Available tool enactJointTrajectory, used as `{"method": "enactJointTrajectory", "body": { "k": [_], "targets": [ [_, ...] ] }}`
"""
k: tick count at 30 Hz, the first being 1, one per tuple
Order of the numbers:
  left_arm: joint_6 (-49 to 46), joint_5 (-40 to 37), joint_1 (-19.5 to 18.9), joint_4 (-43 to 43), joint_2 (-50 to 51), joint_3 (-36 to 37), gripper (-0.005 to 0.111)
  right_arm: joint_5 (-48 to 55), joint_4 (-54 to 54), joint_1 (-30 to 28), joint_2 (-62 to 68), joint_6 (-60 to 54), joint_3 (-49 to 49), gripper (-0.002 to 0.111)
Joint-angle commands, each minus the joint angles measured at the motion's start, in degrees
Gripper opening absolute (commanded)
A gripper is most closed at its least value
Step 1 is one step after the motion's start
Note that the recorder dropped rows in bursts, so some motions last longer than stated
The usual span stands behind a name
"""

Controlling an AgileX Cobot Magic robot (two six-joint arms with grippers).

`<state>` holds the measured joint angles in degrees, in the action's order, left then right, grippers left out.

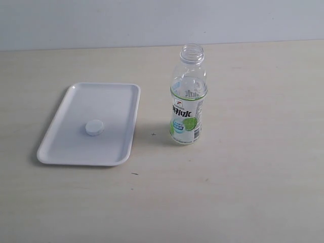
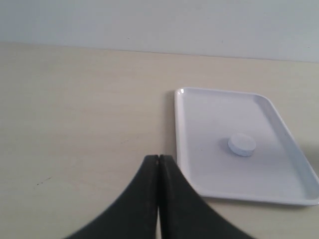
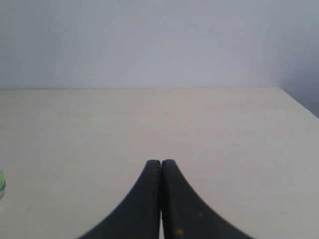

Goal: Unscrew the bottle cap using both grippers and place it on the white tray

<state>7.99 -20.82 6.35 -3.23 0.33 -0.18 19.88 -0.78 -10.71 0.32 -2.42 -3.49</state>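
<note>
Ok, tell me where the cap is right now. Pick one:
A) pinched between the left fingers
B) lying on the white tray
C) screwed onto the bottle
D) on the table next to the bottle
B: the cap lies flat near the middle of the tray, apart from the bottle, whose neck stands open on the table.

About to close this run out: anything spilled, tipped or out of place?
Nothing stands out. The bottle stands upright, uncapped; the bottle cap lies flat on the white tray; no spill shows.
</note>
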Motion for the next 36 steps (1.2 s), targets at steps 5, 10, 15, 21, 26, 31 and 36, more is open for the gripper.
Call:
{"method": "enactJointTrajectory", "body": {
  "k": [5,10,15,21,26,31,36],
  "targets": [
    [-0.13,0.51,0.45,0.43,-0.33,0.18,0.000,0.33,-0.53,-0.37,-0.32,-0.30,3.23,0.000],
    [-0.13,0.51,0.45,0.43,-0.33,0.18,0.000,-1.16,-0.53,-0.37,-0.32,0.86,3.49,0.000],
    [-0.13,0.51,0.45,0.43,-0.33,0.18,0.000,-1.16,-0.64,-0.37,-0.32,1.63,3.49,0.000],
    [-0.13,0.51,0.45,0.43,-0.33,0.18,0.000,-1.61,-0.64,-0.37,-0.32,1.63,3.49,0.000],
    [-0.13,0.51,0.45,0.43,-0.33,0.18,0.000,-2.08,-0.64,-0.37,-0.32,1.63,3.49,0.000],
    [-0.13,0.51,0.45,0.43,-0.33,0.18,0.000,-2.08,-0.64,-0.37,-0.32,1.63,3.49,0.000],
    [-0.13,0.51,0.45,0.43,-0.33,0.18,0.000,-2.08,-0.64,-0.37,-0.32,1.63,3.49,0.000]
  ]
}}
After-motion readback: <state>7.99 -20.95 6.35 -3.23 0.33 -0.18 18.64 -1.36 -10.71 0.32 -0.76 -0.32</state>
